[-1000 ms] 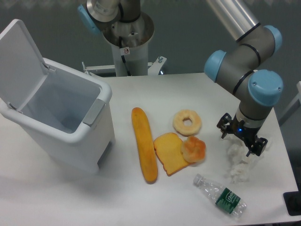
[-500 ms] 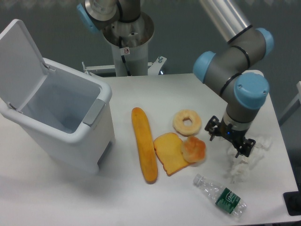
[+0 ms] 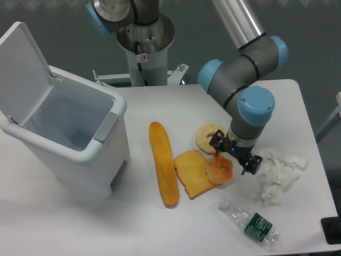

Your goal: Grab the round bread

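The round bread (image 3: 219, 170) is a small golden-orange domed bun resting on the right edge of the flat orange toast slice (image 3: 192, 173). A pale ring-shaped bread (image 3: 206, 137) lies just behind it, partly hidden by my arm. My gripper (image 3: 234, 157) hangs right above the bun's upper right side. Its fingers are spread wide apart below the wrist, so the jaws stand open.
A long baguette (image 3: 163, 170) lies left of the toast. A white bin (image 3: 80, 149) with its lid open stands at the left. Crumpled white paper (image 3: 277, 173) lies to the right of the bun. A plastic bottle (image 3: 250, 222) lies at the front right.
My arm has moved left from above the crumpled paper to above the round bread. The paper now shows fully. The breads have not moved.
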You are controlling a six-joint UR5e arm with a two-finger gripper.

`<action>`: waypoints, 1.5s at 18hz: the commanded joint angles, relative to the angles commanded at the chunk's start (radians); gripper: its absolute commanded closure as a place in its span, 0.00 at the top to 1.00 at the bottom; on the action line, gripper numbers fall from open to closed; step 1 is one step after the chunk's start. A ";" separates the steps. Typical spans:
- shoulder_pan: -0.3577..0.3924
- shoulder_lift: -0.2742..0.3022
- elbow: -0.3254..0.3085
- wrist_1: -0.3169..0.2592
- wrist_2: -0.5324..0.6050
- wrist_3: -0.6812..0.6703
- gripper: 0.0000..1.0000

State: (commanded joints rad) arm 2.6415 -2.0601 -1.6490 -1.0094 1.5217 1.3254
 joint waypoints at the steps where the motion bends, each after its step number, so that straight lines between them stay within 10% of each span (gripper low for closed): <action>1: 0.000 -0.003 -0.006 0.002 0.000 0.000 1.00; 7: 0.000 -0.032 -0.006 0.005 -0.008 -0.011 0.99; 17: 0.009 -0.034 0.004 0.005 -0.009 -0.035 0.02; 27: 0.029 -0.012 0.067 -0.009 -0.014 -0.035 0.00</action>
State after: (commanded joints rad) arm 2.6707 -2.0724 -1.5818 -1.0185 1.5079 1.2901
